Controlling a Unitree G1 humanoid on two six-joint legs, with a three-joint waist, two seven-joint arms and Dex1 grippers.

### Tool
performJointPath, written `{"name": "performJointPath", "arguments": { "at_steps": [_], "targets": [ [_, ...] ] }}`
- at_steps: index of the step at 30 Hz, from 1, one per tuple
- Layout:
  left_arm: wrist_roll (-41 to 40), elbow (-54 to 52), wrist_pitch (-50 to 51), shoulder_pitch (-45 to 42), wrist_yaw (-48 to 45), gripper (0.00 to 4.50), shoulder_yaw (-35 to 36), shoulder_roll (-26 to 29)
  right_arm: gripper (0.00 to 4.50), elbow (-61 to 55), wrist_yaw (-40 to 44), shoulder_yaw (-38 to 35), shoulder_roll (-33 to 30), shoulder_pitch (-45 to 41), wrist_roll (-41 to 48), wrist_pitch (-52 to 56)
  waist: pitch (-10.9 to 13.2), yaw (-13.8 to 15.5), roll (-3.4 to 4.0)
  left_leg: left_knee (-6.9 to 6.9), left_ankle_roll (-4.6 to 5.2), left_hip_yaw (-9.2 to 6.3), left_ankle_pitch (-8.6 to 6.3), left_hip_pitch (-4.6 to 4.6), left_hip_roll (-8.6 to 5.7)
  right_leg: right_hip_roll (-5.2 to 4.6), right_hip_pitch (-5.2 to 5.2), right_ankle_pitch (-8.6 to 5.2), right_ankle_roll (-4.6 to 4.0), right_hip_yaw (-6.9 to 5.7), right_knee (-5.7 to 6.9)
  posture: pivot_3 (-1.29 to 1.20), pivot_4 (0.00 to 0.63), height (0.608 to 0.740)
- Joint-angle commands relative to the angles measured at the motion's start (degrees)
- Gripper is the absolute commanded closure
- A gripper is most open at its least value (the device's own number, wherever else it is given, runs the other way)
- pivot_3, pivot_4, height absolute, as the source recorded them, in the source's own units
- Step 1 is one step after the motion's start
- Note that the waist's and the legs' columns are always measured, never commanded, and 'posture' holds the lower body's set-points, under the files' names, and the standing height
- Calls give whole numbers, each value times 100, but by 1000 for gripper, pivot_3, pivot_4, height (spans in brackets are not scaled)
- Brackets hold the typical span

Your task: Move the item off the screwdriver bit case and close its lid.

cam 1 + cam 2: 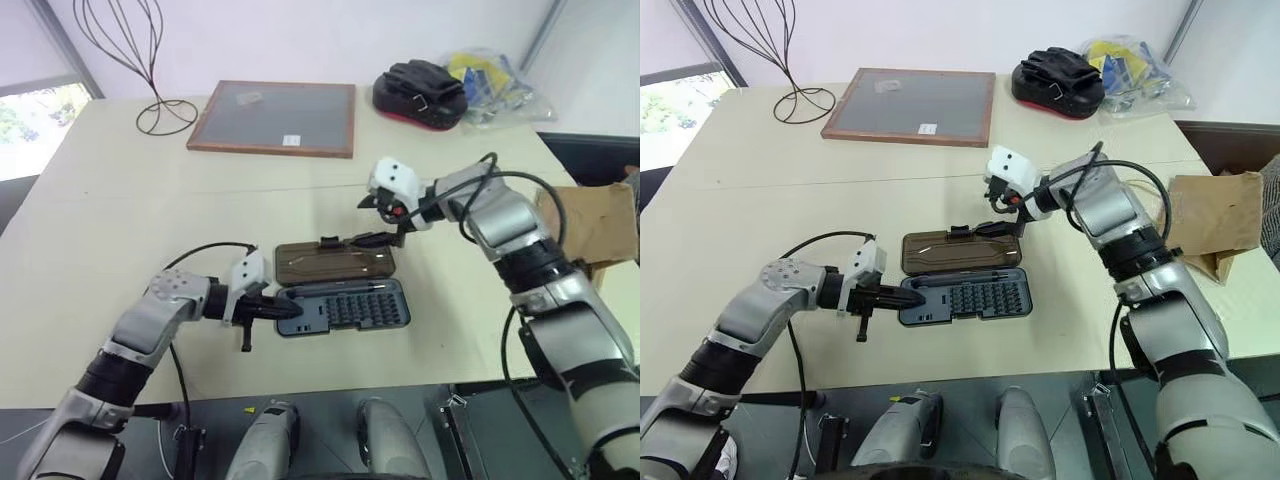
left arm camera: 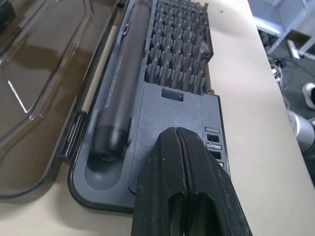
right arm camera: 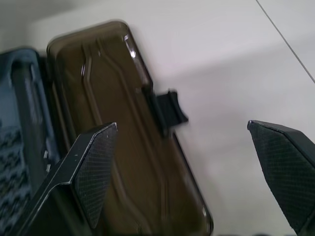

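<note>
1. Head views: the screwdriver bit case (image 1: 343, 306) lies open on the table (image 1: 90, 250), its smoky lid (image 1: 335, 261) folded flat on the far side of the grey tray. The left gripper (image 1: 290, 308) rests its pinched-together fingers on the tray's near-left end. The right gripper (image 1: 388, 222) hangs just above the lid's far right corner, fingers spread wide and holding nothing. The brown paper bag (image 1: 1213, 222) sits well off to the right of that gripper, clear of the case. Far beyond both grippers lie a wooden-framed board (image 1: 274, 116) and a black-and-red pouch (image 1: 420, 95).
2. Left wrist view: the closed fingertips (image 2: 183, 160) press on the tray's flat panel, with an electric screwdriver (image 2: 118, 93) just beside them and the rows of bits (image 2: 178, 46) ahead.
3. Right wrist view: the lid and its latch tab (image 3: 170, 110) lie below and between the wide-set fingers (image 3: 96, 169).
</note>
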Motion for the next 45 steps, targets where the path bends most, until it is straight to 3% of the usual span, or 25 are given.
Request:
{"name": "performJointPath", "arguments": {
  "at_steps": [1, 10, 19, 23, 29, 37, 45],
  "targets": [
    [157, 153, -142, 5, -29, 4500, -63, -23, 79, 765, 59, -70, 249, -416, -201, -431, 0, 5, 0, 0, -1, 0, 0, 0, 0, 0, 0, 0, 0, 0, 1, 0, 150, 734],
    [232, 168, -217, 33, 10, 4500, -95, -103, 79, 2805, -256, -69, 583, -770, -904, -1668, -1, 0, 2, 0, -4, -2, 2, 1, -3, -1, 0, 1, 0, 0, 4, 0, 150, 734],
    [307, 246, -319, 27, 19, 4500, -68, -149, 79, 3353, -324, -273, 686, -657, -1150, -2016, -4, -9, 4, -2, -8, -2, 5, 14, -4, 0, 8, 1, -1, 1, 7, 0, 150, 734],
    [332, 276, -360, 32, 13, 4500, -66, -147, 1247, 3299, -277, -316, 729, -569, -1212, -2047, -6, -20, 6, -4, -9, -1, 5, 21, -4, 1, 12, 1, -1, 2, 9, 0, 150, 734],
    [363, 273, -408, 84, 29, 4500, -61, -148, 4377, 2998, -7, -247, 721, -370, -1285, -2072, -8, -102, 6, -4, -9, -1, 5, 53, -4, 1, 47, 2, -2, 2, 9, 0, 150, 734],
    [387, 329, -446, 59, 76, 4500, -65, -195, 4453, 2419, 169, -236, 698, -145, -1398, -2059, -17, -135, 2, -8, -9, -11, 5, 60, -3, 9, 52, 1, -3, 1, 11, 0, 150, 734],
    [395, 372, -453, -63, 283, 4500, 59, -327, 4453, 1379, -337, -242, 449, 47, -1732, -2785, -16, -141, 3, -10, -9, -10, 5, 58, -3, 8, 47, 1, -4, 2, 11, 0, 150, 734]
  ]
}}
